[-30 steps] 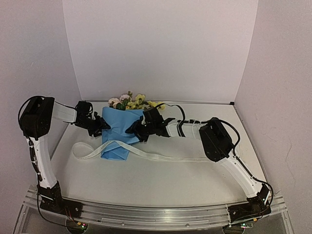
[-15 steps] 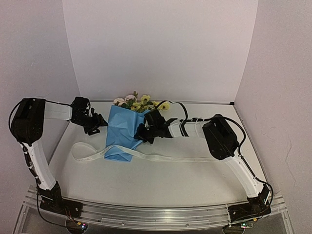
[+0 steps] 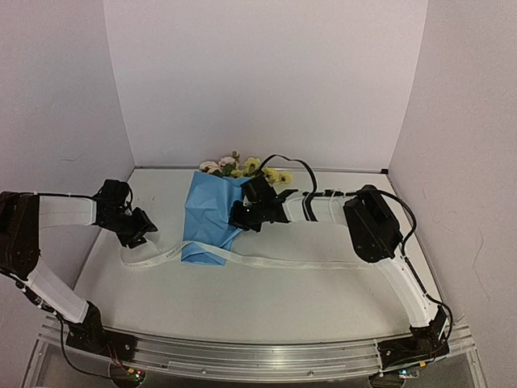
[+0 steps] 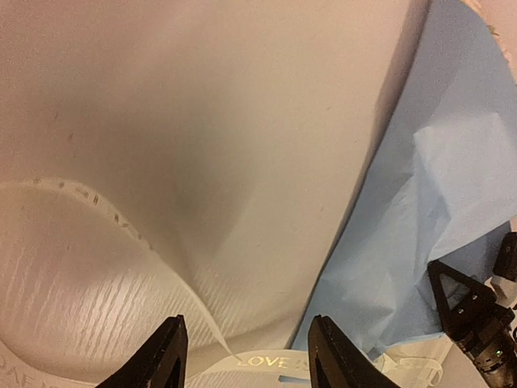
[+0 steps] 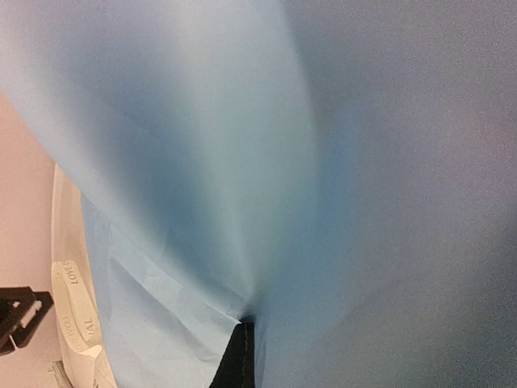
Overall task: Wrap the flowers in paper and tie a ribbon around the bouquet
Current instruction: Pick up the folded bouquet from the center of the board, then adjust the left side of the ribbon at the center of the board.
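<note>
Two pairs of jaws flank the bouquet (image 3: 208, 220), one on each side. The right jaws are clenched on a fold of the paper (image 5: 323, 162) at the cone's right edge, where the blue sheet bunches into a crease at the dark fingertip (image 5: 238, 360). The left jaws stand released, their two fingers (image 4: 166, 360) spread with nothing between them. They sit close over the ribbon (image 4: 266, 361) and clear of the cone's left edge. The ribbon lies flat on the pale desk (image 3: 266, 307). It loops back on itself at the left, crosses at the cone's narrow end and trails far right beneath the right arm. The flowers (image 3: 246, 166), pink and yellow, show past the cone's wide rim, toward the back wall.
</note>
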Action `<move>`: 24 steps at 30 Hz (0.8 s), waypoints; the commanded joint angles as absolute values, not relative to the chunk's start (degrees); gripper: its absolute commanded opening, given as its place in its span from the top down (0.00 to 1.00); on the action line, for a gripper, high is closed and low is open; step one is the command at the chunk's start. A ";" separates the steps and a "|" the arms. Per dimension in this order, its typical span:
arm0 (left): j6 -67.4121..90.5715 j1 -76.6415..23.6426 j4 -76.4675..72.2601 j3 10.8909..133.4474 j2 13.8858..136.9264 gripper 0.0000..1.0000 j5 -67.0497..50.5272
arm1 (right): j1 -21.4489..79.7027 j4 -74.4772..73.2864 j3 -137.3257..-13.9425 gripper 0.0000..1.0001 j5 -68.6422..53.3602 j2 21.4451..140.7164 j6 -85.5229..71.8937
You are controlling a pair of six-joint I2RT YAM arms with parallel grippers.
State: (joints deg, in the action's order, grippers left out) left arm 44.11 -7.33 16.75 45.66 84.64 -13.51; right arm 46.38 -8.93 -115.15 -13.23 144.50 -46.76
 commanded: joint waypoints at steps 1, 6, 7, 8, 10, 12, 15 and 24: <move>51.33 -7.20 11.78 42.70 83.78 0.47 -15.66 | 45.32 -9.93 -116.45 1.00 -11.42 139.79 -44.32; 54.34 -4.54 7.29 41.37 87.98 0.46 -14.62 | 44.69 -10.11 -115.78 1.00 -12.27 139.03 -43.80; 54.51 -3.80 6.47 41.39 89.07 0.46 -14.05 | 44.60 -10.11 -115.45 1.00 -12.45 138.76 -43.72; 54.70 -2.86 5.82 41.42 89.94 0.46 -13.67 | 44.52 -10.11 -114.95 1.00 -12.63 138.51 -43.66; 54.64 -0.98 4.66 41.87 92.06 0.46 -13.13 | 44.25 -10.03 -113.82 1.00 -12.81 137.71 -43.31; 54.20 1.75 4.54 42.43 93.31 0.46 -11.82 | 43.93 -10.02 -112.73 1.00 -13.08 136.82 -43.01; 54.13 5.66 3.98 42.28 92.22 0.46 -10.47 | 43.25 -10.02 -110.62 1.00 -13.77 135.63 -42.64; 53.52 12.90 5.62 43.34 86.13 0.44 -2.60 | 40.98 -9.70 -105.87 1.00 -16.62 132.76 -43.52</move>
State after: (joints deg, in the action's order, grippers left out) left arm 53.99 10.36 5.98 41.60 89.52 -7.11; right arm 42.20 -10.80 -107.52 -15.76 137.79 -43.67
